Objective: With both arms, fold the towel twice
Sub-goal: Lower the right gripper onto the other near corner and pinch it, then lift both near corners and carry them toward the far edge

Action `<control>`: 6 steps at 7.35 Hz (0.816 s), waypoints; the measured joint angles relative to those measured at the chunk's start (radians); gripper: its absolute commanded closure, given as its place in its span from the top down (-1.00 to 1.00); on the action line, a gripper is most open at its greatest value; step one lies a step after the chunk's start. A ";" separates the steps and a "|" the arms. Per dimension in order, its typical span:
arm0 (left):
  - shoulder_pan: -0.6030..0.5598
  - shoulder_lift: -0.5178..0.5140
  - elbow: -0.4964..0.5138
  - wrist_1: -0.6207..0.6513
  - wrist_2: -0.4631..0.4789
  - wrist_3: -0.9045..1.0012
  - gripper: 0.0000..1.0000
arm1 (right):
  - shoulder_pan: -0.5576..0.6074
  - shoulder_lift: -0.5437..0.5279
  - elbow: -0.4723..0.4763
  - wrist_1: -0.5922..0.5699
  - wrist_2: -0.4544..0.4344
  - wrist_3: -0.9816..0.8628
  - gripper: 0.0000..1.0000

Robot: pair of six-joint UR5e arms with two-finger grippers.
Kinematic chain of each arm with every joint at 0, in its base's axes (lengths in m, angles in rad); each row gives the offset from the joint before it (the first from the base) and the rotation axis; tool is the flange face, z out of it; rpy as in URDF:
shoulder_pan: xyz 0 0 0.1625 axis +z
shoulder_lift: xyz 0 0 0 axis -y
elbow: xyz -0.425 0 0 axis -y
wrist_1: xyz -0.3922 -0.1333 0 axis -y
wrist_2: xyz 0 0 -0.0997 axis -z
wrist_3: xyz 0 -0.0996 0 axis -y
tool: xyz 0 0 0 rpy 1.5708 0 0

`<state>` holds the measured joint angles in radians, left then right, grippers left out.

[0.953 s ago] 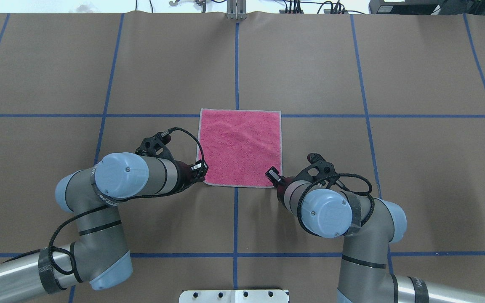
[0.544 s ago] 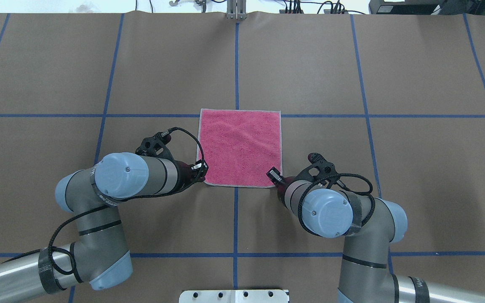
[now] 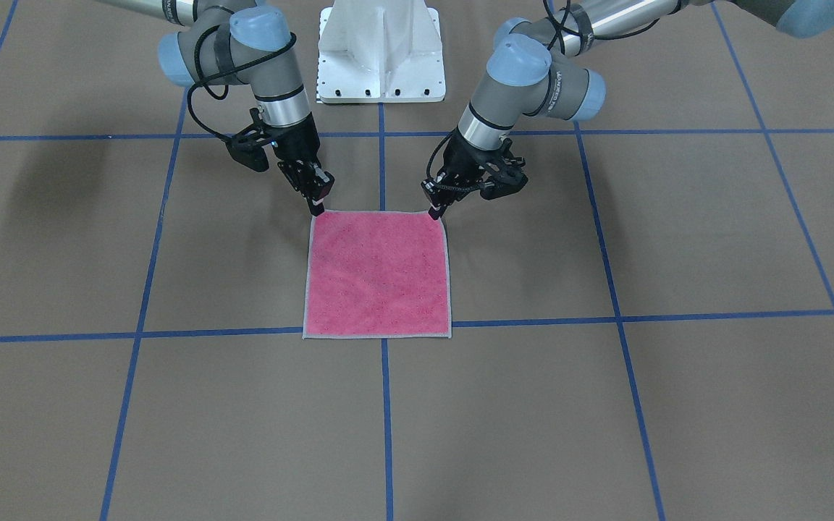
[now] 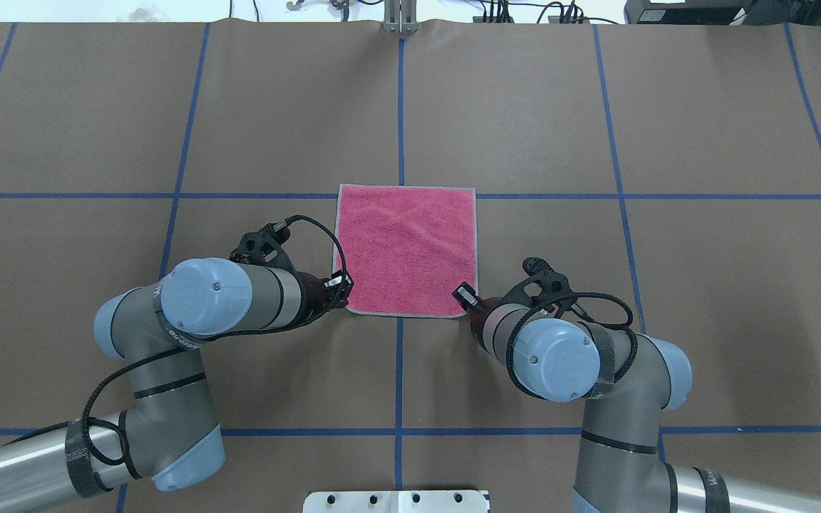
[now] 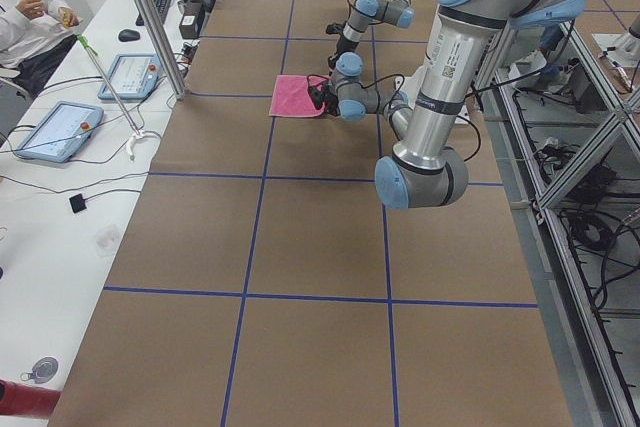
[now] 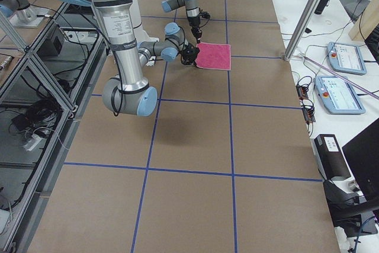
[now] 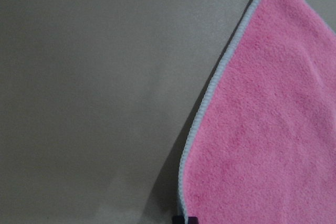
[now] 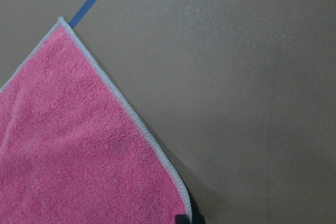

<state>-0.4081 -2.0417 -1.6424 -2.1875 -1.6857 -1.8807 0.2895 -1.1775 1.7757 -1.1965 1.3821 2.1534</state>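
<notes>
The towel (image 3: 377,275) lies flat on the brown table, pink face up, with light grey edging; it also shows in the overhead view (image 4: 407,249). My left gripper (image 4: 343,285) is at the towel's near left corner, its jaws closed on that corner, as the left wrist view (image 7: 185,220) shows. My right gripper (image 4: 462,293) is closed on the near right corner, as the right wrist view (image 8: 184,219) shows. In the front-facing view the left gripper (image 3: 434,212) and right gripper (image 3: 316,208) both touch the towel's edge nearest the robot. The dark grey face is hidden.
The white pedestal base (image 3: 381,51) stands behind the arms. Blue tape lines (image 4: 401,107) grid the brown table. A side desk holds tablets (image 5: 55,132) and a seated person (image 5: 30,7). A metal post (image 6: 302,22) stands at the table's far edge.
The right arm's elbow has shifted very slightly to the right. The towel and the left arm have not visibly moved.
</notes>
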 measured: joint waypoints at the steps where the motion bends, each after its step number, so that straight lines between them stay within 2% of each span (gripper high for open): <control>1: 0.000 0.000 -0.002 0.000 0.000 0.000 -1.00 | 0.002 -0.001 0.004 0.000 0.000 -0.002 -1.00; 4: -0.003 0.003 -0.048 0.001 -0.014 0.002 -1.00 | 0.011 -0.011 0.060 -0.004 0.002 -0.011 -1.00; 6: -0.006 0.038 -0.130 0.005 -0.044 0.003 -1.00 | 0.014 -0.022 0.138 -0.057 0.005 -0.012 -1.00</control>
<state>-0.4142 -2.0034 -1.7721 -2.1825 -1.7300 -1.8780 0.3031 -1.1999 1.9138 -1.2539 1.3868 2.1411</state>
